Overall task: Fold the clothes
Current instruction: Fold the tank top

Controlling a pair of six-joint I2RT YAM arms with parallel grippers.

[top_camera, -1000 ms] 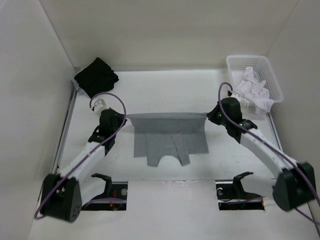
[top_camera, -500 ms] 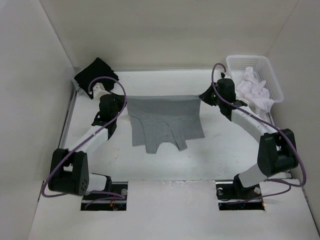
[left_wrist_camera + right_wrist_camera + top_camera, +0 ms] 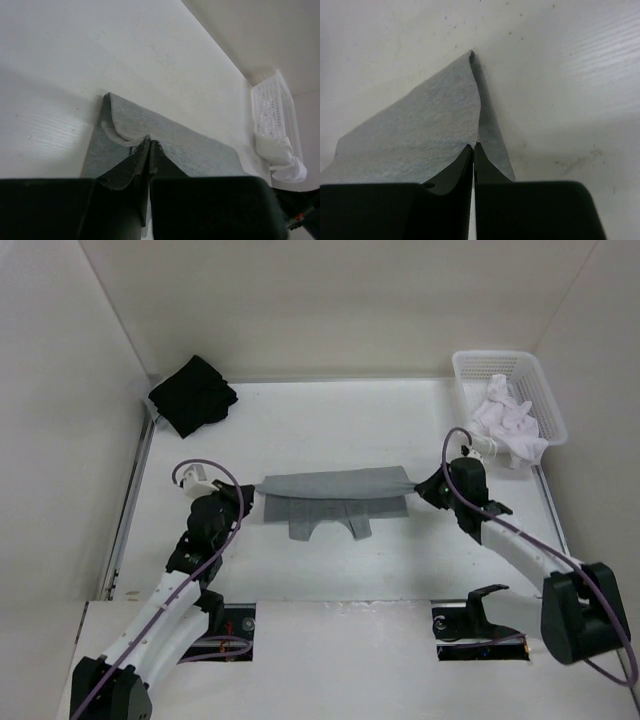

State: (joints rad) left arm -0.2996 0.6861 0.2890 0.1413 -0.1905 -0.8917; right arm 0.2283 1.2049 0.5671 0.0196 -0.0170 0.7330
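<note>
You are holding the T-shirt (image 3: 335, 486) stretched between both arms, around the middle of the counter (image 3: 330, 430). The left gripper (image 3: 252, 496) is clamping one end of the shirt's long doubled edge and the right gripper (image 3: 417, 487) is clamping the other. In each wrist view the fingers are pressing together on only a thin pinch of grey cloth.

That thin pinch is what is putting you at risk. If you are pulling the two ends apart too hard, a corner is likely to slip out and the fold will drop open. If one arm is travelling ahead of the other, the edge will land skewed. Parts of the shirt are also poking out on the near side of the band, and dragging them across the counter could bunch them underneath.

The counter is showing plain white and matte, with a few small dark specks in the right wrist view, so it should be giving little grip. White walls (image 3: 330, 310) are closing it in on three sides. A black garment (image 3: 192, 395) is lying in the far left corner, and a basket (image 3: 545, 400) holding white garments (image 3: 508, 420) is sitting in the far right corner, near your right arm.
</note>
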